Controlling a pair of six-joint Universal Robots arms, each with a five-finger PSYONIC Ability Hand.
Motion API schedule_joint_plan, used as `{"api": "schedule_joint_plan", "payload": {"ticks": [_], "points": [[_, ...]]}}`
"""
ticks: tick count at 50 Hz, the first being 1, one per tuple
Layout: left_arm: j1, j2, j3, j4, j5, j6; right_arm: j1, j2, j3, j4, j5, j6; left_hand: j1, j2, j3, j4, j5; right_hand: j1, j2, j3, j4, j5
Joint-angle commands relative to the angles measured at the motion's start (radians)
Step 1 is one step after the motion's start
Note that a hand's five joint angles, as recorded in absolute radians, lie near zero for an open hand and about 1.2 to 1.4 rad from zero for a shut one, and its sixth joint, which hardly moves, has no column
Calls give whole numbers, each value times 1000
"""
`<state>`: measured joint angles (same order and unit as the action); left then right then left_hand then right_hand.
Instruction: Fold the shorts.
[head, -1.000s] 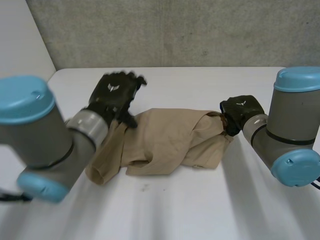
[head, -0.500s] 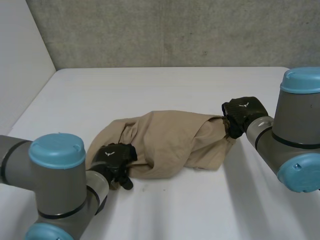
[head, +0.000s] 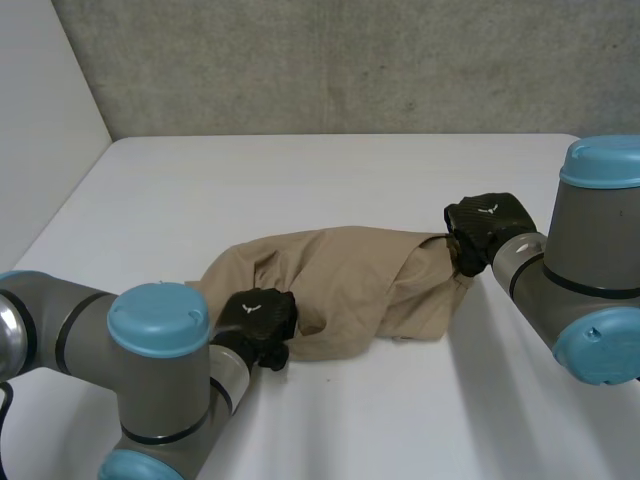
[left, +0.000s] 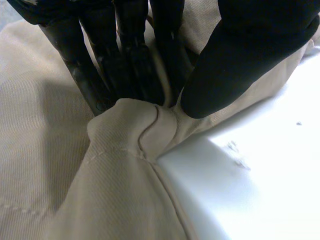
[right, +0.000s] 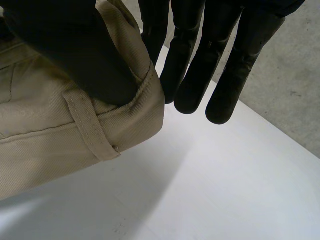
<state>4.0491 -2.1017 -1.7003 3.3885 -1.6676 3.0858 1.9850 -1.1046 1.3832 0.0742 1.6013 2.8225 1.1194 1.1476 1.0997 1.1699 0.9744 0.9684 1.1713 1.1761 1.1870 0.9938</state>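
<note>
Nearest, left hand (head: 257, 320) at near-left edge of shorts (head: 350, 285), clamped: fingers (left: 125, 65) and thumb pinching a bunched fold of the tan cloth, white table (head: 350, 180) just beside the fold. Left arm bent low in front of shorts. Shorts crumpled in a loose heap on the table, stretched sideways between both hands. At right end of shorts, slightly farther back, right hand (head: 484, 228): thumb pressed on waistband corner just beside a belt loop (right: 92, 127), cloth nipped between thumb and nearest finger, other fingers straight and sticking out past the shorts' edge over the table. Beyond shorts, more tabletop, then grey concrete wall (head: 350, 60).
</note>
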Motion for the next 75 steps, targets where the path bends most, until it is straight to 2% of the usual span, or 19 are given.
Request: {"api": "schedule_joint_plan", "payload": {"ticks": [1,3,9,11,15,16,23,27,33,39,41,42,48,50,53,55,59,68,75], "points": [[8,34,16,28,-4,5,0,-27,-4,2,-3,-2,277,249,297,226,247,428,225,220,209,228],[4,86,21,20,-3,7,0,-59,-9,9,2,-9,277,249,297,226,247,428,225,220,209,228],[62,463,60,-64,11,62,0,-139,-21,49,-4,-58,277,249,297,226,247,428,225,220,209,228],[85,532,85,-95,12,88,2,-223,-32,105,-3,-140,277,249,297,226,247,428,225,220,209,228],[142,650,165,-169,61,157,2,-293,-52,147,2,-219,277,249,297,226,247,428,225,220,209,228],[164,672,198,-208,98,175,3,-306,-61,154,5,-236,277,249,297,226,247,428,225,220,209,228],[298,678,283,-345,207,211,0,-437,-150,280,9,-310,277,249,297,226,247,428,225,220,209,228],[356,642,281,-376,221,247,-2,-440,-162,320,5,-324,277,249,297,226,247,428,225,220,209,228],[360,533,249,-403,221,321,11,-374,-128,415,3,-414,277,249,297,226,247,428,225,220,209,228],[347,392,188,-396,223,393,12,-238,-128,401,-1,-434,277,249,297,226,247,428,225,220,209,228],[324,312,202,-377,220,402,12,-213,-134,392,-1,-436,277,249,297,226,247,428,225,220,209,228],[318,283,215,-364,219,402,12,-133,-171,345,3,-437,277,249,297,226,247,428,225,220,209,228],[269,114,414,-180,201,406,20,5,-318,149,11,-430,277,249,297,226,247,428,225,220,209,228],[263,71,583,-30,174,409,23,32,-399,5,20,-428,277,249,297,226,247,428,225,220,209,228],[264,68,691,124,144,409,25,37,-458,-170,29,-420,277,249,297,226,247,428,225,220,209,228],[264,77,761,279,105,409,25,19,-487,-353,34,-413,277,249,297,226,247,428,225,220,209,228],[260,118,803,376,63,409,25,-32,-492,-507,35,-408,277,249,297,226,247,428,225,220,209,228],[257,267,553,298,58,396,37,-75,-408,-300,23,-373,277,249,297,226,247,428,225,220,209,228],[257,400,245,285,60,380,26,-90,-290,-283,15,-334,277,249,297,226,247,428,225,220,209,228]]}}
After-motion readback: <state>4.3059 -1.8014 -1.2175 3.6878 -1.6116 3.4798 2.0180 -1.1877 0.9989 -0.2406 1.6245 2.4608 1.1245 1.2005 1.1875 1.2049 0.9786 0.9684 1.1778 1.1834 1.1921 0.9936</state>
